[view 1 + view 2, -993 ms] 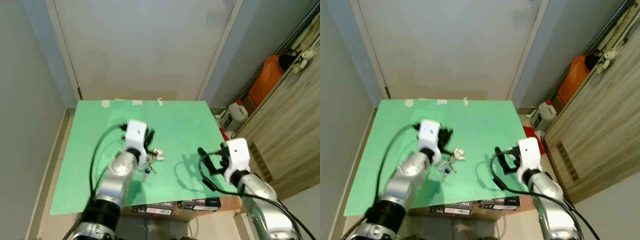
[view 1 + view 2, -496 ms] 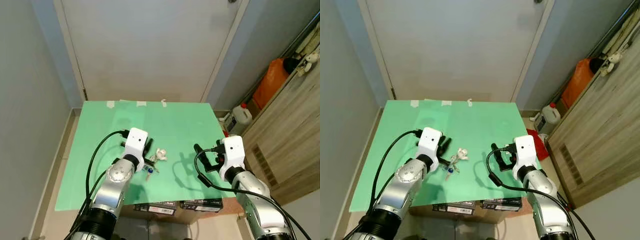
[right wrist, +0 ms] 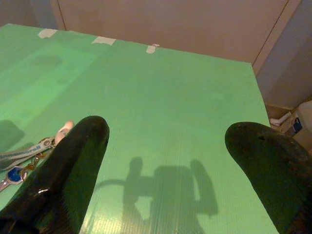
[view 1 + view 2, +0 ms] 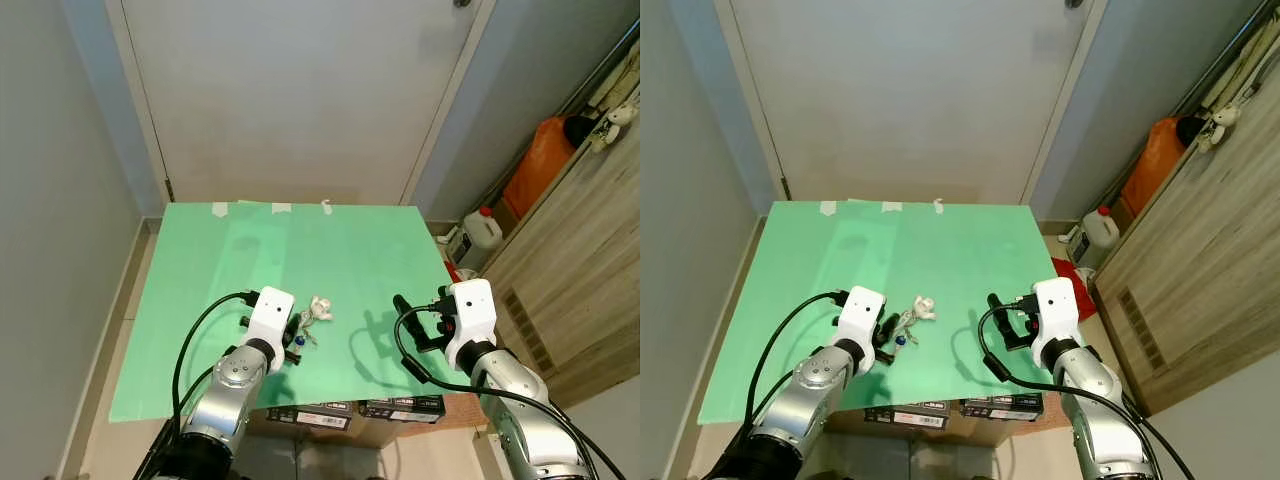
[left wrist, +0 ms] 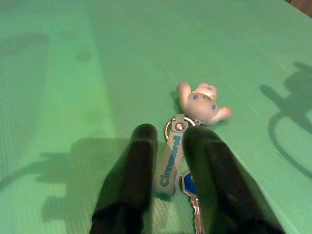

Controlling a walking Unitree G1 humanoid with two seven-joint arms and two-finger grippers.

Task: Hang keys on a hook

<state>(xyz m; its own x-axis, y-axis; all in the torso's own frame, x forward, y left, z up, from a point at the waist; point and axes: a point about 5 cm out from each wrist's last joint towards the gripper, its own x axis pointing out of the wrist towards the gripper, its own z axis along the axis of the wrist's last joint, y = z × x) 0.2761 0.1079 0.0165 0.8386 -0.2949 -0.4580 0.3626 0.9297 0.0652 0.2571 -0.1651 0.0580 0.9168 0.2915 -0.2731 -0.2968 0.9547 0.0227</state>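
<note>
A key bunch lies on the green table, near its front middle. It has a smooth white figure charm, a grey lettered strap and a blue-headed key. My left gripper hangs low over the bunch and is open. Its two black fingers stand either side of the strap, with small gaps, and the charm lies just past the fingertips. My right gripper is open wide over the table's front right, a hand's width right of the keys, with nothing between its fingers.
A closed pale door stands behind the table, and tape bits mark the table's far edge. On the right are a wooden cabinet, a white jug and an orange container. Boxes sit under the front edge.
My left gripper has come down while the keys stay on the table. The right gripper has barely moved. The camera tilted up early on.
</note>
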